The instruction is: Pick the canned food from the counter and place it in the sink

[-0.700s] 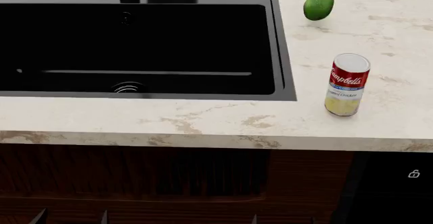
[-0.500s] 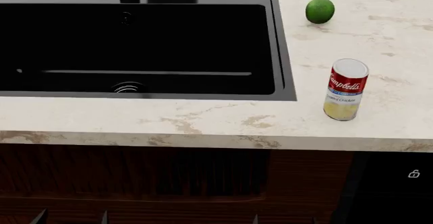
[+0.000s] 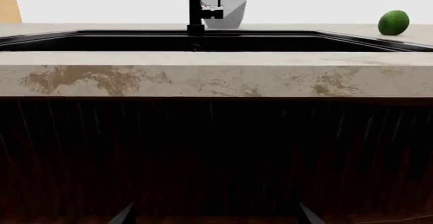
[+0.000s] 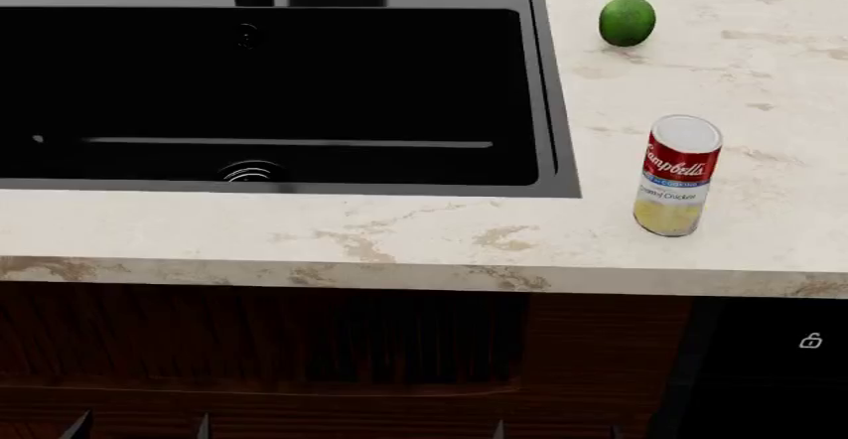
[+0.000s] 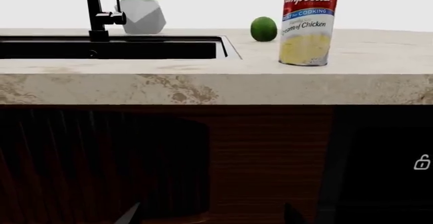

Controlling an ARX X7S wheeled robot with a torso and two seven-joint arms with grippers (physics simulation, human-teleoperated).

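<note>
Low down, only dark fingertips of each gripper show. Left gripper [image 3: 215, 218]: two tips apart at the frame edge, jaws wide, nothing between them, facing the dark wood cabinet front [image 3: 216, 158] below the counter. Right gripper [image 5: 210, 216]: two tips likewise spread wide, holding nothing, also level with the cabinet front. Rest of both grippers cut off; arms not visible.

Counter [image 4: 397, 240]: cream stone with brownish veins. Sink [image 4: 265, 81] is set into it: glossy black basin, round metal drain [image 4: 252, 172] near its front wall, nothing lying in it as far as the dark interior lets one tell. Black faucet [image 5: 95, 11] stands at the sink's far rim; its top is cut off in the head view.

Canned food [image 4: 677, 175]: upright on the counter, to the right of the sink, apart from its rim, near the counter's front edge. Top cropped in the right wrist view.

Green fruit [image 4: 627, 21]: on the counter beyond the can, right of the sink's far corner. White faceted planter [image 5: 141, 15] with green plant behind the faucet.
</note>
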